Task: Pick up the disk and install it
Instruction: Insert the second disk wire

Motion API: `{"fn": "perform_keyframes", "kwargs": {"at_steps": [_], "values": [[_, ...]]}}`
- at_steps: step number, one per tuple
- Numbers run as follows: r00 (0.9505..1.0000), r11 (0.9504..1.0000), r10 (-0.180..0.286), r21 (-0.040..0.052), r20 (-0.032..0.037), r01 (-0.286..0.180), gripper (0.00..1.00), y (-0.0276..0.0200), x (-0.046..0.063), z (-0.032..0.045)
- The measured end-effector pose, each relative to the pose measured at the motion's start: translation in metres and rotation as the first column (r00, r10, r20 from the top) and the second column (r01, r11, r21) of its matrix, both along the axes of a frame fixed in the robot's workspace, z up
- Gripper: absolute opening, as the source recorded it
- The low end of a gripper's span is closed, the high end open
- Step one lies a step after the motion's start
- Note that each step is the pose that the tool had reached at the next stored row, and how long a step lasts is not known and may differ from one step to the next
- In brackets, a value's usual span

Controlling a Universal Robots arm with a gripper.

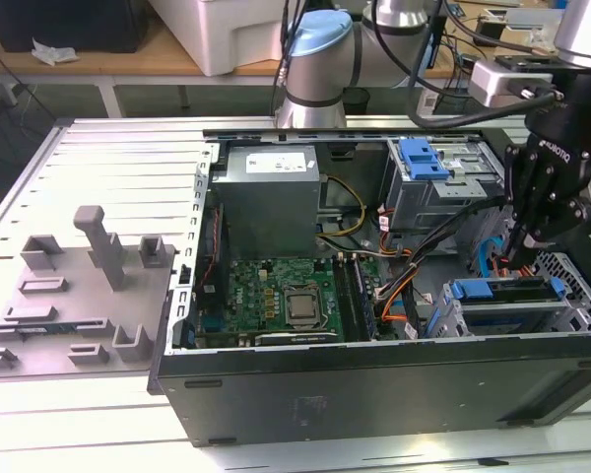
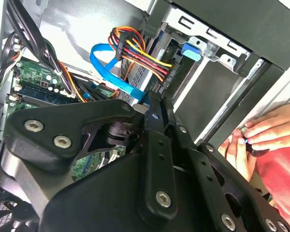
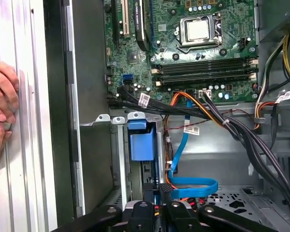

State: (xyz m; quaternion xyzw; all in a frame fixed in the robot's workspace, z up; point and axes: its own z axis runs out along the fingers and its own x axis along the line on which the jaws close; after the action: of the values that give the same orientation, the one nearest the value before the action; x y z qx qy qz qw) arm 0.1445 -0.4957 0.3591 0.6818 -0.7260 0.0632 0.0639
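Bright, even overhead light washed the slatted desk [image 1: 108, 168] pale in the exterior view, while the open computer case [image 1: 374, 384] kept its near wall in shadow. In the second wrist view, the black gripper [image 2: 152, 108] loomed large and in focus, daylight glaring off the case's side panel.

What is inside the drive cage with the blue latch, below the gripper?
In the exterior view, the drive cage below the gripper holds a flat blue-framed unit, probably the disk. The cage walls cover its body and connectors. The first wrist view shows the blue latch and dark slot beneath.
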Motion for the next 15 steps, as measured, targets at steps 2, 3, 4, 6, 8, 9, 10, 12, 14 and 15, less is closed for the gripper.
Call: {"fn": "perform_keyframes", "kwargs": {"at_steps": [2,3,4,6,8,9,10,12,14,15], "values": [[1.0,1.0,0.001,0.0039,0.0001,-0.001,0.16,-0.0036,0.0001,-0.0002],[1.0,1.0,0.001,0.006,0.0,-0.001,0.16,-0.0047,0.0002,-0.0003],[1.0,1.0,0.002,0.0093,0.0,-0.002,0.16,-0.0061,0.0002,-0.0004],[1.0,0.9999,0.002,0.0163,0.0,-0.002,0.16,-0.0084,0.0001,-0.001],[1.0,0.9997,0.002,0.023,0.0001,-0.002,0.16,-0.0096,0.0002,-0.0018],[1.0,0.9996,0.003,0.0273,0.0001,-0.003,0.16,-0.0096,0.0001,-0.0025],[1.0,0.9995,0.003,0.0307,0.0001,-0.003,0.16,-0.0097,0.0001,-0.0029],[1.0,0.9991,0.005,0.0414,0.0001,-0.005,0.16,-0.0097,0.0001,-0.0041],[1.0,0.9989,0.006,0.0464,0.0002,-0.006,0.16,-0.0099,0.0001,-0.0047],[1.0,0.9988,0.006,0.0493,0.0002,-0.006,0.16,-0.01,0.0001,-0.0051]]}}
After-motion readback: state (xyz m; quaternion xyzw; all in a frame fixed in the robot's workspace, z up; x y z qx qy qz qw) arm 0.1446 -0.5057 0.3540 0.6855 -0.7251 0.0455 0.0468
